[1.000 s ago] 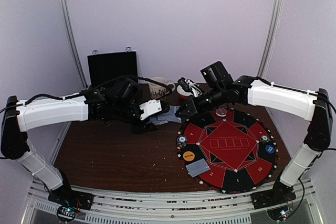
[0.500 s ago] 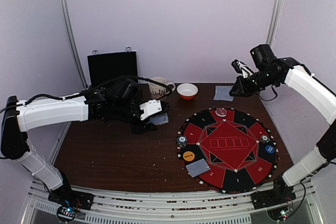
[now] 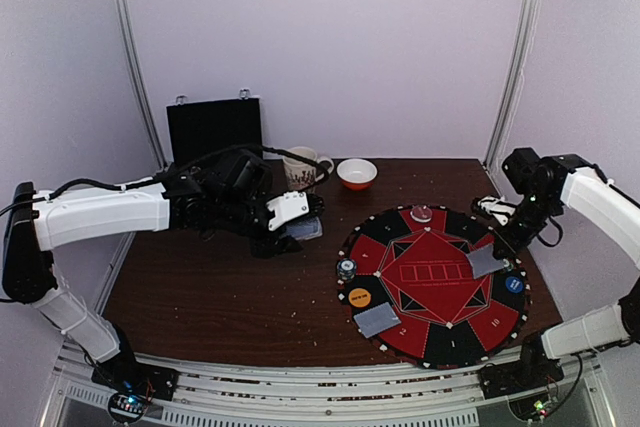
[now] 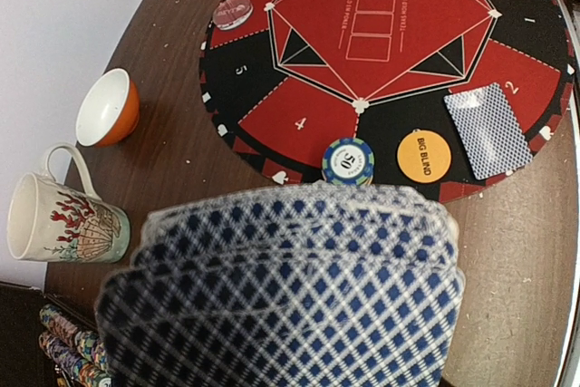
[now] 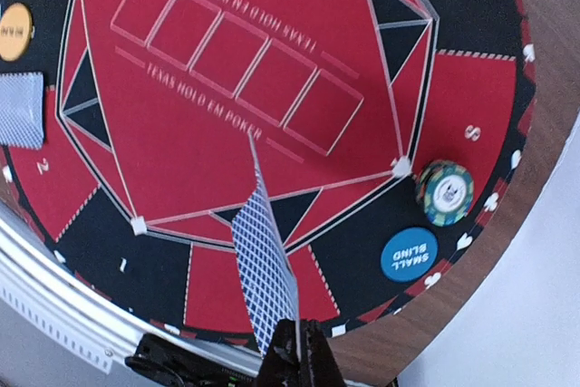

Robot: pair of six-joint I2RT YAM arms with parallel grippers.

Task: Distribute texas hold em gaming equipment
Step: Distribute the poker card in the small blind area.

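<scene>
Counter (image 3: 220, 297): brown wood, both arms reaching in from the near edge.

Mat (image 3: 430, 292): round, red and black, lying flat toward the right side of the counter, its rim close to the near edge.

Case (image 3: 213, 129): black, standing upright at the far left corner.

Left pincer (image 3: 302, 226): over the middle of the counter, just left of the mat, pinching a deck (image 4: 290, 287) with checked blue backs, slightly fanned. The deck fills my left wrist view and hides the fingers.

Mug (image 3: 303, 167) and orange bowl (image 3: 357, 174): side by side at the far edge, near its middle, not touching.

Right pincer (image 5: 294, 355): pressed together on one edge of a single card (image 5: 263, 278), which is tilted, back showing, over the right side of the mat.

Flat card (image 3: 377, 320): face down on the mat's near left part. I cannot tell whether it is one card or several.

Orange button (image 3: 359, 298): on the mat, just beside the flat card.

Blue button (image 5: 409, 254): on the mat's right rim.

Striped chip (image 3: 346, 269): on the mat's left rim, near the orange button.

Second striped chip (image 5: 445, 192): just beside the blue button.

Reddish chip (image 3: 422, 214): on the mat's far rim.
</scene>
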